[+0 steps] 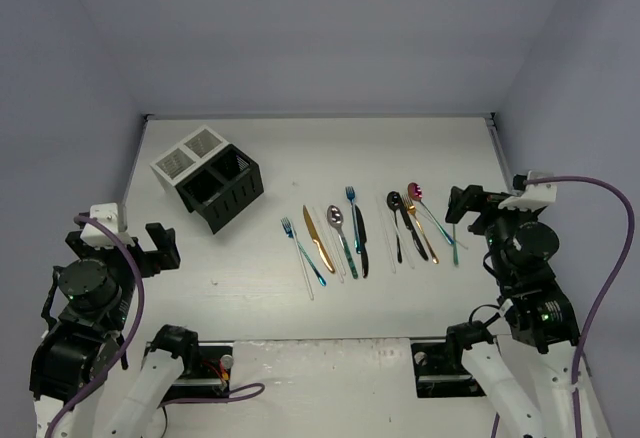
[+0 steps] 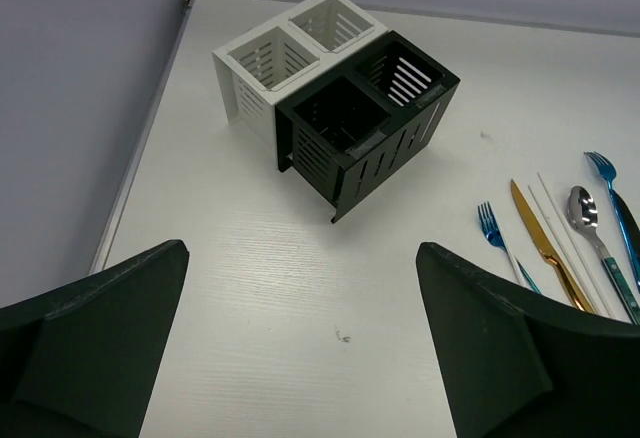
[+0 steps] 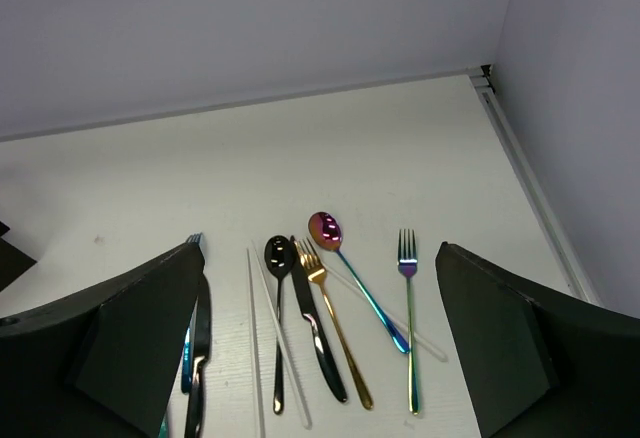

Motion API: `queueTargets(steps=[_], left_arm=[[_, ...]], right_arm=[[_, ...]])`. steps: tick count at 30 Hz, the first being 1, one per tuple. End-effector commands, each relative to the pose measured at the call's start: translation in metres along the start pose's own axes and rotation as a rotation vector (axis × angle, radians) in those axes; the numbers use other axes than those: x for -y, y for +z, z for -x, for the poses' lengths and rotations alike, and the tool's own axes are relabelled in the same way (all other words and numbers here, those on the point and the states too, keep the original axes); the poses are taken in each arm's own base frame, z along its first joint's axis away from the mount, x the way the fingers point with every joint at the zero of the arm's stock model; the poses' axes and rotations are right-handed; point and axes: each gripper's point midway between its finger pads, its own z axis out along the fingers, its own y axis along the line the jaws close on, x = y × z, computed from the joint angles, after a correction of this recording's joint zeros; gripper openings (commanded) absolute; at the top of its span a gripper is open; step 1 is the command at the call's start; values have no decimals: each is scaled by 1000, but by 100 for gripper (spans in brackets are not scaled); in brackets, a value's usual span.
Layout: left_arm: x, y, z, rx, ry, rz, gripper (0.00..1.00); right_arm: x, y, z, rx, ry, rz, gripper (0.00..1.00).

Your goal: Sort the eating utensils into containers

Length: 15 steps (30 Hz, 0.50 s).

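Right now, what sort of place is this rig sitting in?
Probably a lab test cell, not a kitchen: blank walls box in a white table, utensils lie side by side as if staged, and mesh bins stand alone nearby.

A white table (image 1: 250, 293) has pale lilac walls (image 1: 320, 28) at 9, 12 and 3 o'clock, with a thin metal strip (image 1: 320, 116) along each side edge.

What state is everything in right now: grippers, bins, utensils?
left gripper: open, holding nothing
right gripper: open, holding nothing
white bins: upright, empty
black bins: upright, look empty
eating utensils: all lying flat on the table, none in a bin
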Motion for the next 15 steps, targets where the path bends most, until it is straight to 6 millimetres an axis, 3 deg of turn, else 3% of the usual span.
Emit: queueTargets(steps=[1,3,8,10,13,15], left_arm=[[9,5,11,24,-35,-34,97],[12,8,8,10,-34,-43,97],[23,21,-1,-57,-28,-76,98],[29,28,-6,-93,-36,-92,97],[37,35,-10,-126,-49,-116,97],[43,41,-12,-139,-59,-133,97]], right_arm=[[-1,18,-1,-13,11,-33,100],[7,27,-8,-42,41,-97,100],[-13,50,-34,-161,16,-17,100],[-12,68,-60,-262,41,-68,100],[-16,82,-72,-334,78,-91,100],[-11,92,-94,-418,79,-149,100]])
